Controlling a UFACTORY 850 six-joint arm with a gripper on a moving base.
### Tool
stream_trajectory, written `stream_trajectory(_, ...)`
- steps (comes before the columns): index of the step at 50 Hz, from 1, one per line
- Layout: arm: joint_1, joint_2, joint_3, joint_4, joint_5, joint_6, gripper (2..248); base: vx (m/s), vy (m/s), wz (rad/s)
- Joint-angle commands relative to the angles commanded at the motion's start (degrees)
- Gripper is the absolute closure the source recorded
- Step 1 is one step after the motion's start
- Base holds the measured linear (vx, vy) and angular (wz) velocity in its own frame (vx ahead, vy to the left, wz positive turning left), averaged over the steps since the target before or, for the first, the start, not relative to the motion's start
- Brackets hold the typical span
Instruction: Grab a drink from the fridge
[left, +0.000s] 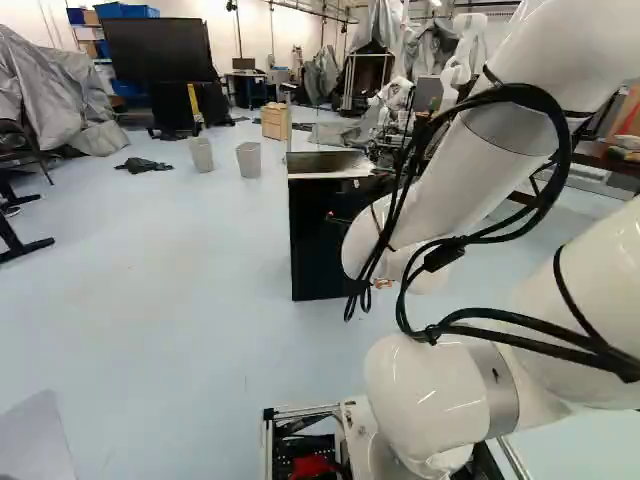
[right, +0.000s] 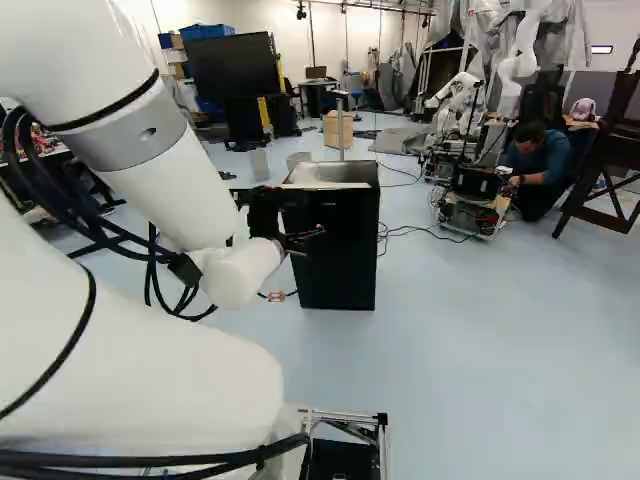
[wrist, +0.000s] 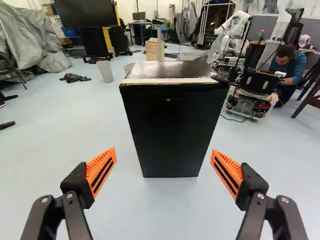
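In the right base view my gripper (right: 300, 240) reaches out from the wrist in front of the black fridge (right: 345, 245), which has a pale top. The left base view shows the same fridge (left: 310, 240) partly hidden behind my arm. Seen from the wrist, the gripper (wrist: 164, 167) stands open with its orange pads wide apart and nothing between them. Ahead of it is the fridge (wrist: 172, 125), upright on the floor with its door closed. No drink is visible.
Behind the fridge stand two bins (left: 249, 160), a wooden box (left: 274, 122) and a big screen (left: 160, 50). Another robot (wrist: 252, 92) is to the fridge's right, with a person crouching beside it. A dark cloth (wrist: 75, 77) lies on the floor to the left.
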Motion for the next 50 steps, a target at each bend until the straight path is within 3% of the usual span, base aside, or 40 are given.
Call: stream_trajectory(50,0.00,0.00,0.00,0.00,0.00,0.00,3,0.074,0.056,-0.016)
